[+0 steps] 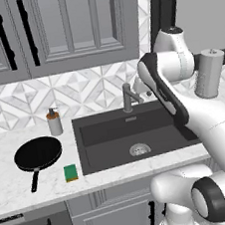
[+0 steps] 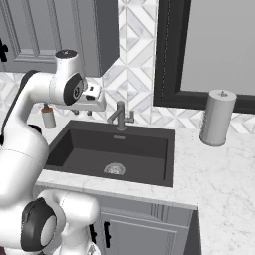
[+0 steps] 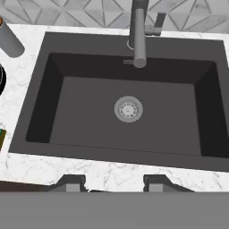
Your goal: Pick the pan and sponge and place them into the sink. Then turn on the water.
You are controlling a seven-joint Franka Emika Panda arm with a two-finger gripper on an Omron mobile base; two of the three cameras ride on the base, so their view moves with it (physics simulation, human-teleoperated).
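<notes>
done: nothing yet | pan (image 1: 38, 153) and sponge (image 1: 71, 172) lie on desk (image 1: 14, 190) left of sink (image 3: 129, 116), sponge near front edge | faucet (image 3: 139, 36) dry | pincer (image 3: 114, 184) above sink, spread, holding nothing | left: both pickups, then water

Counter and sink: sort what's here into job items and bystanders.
Job items: pan, sponge, sink, faucet.
Bystanders: soap dispenser, paper towel roll, upper cabinets, window.
</notes>
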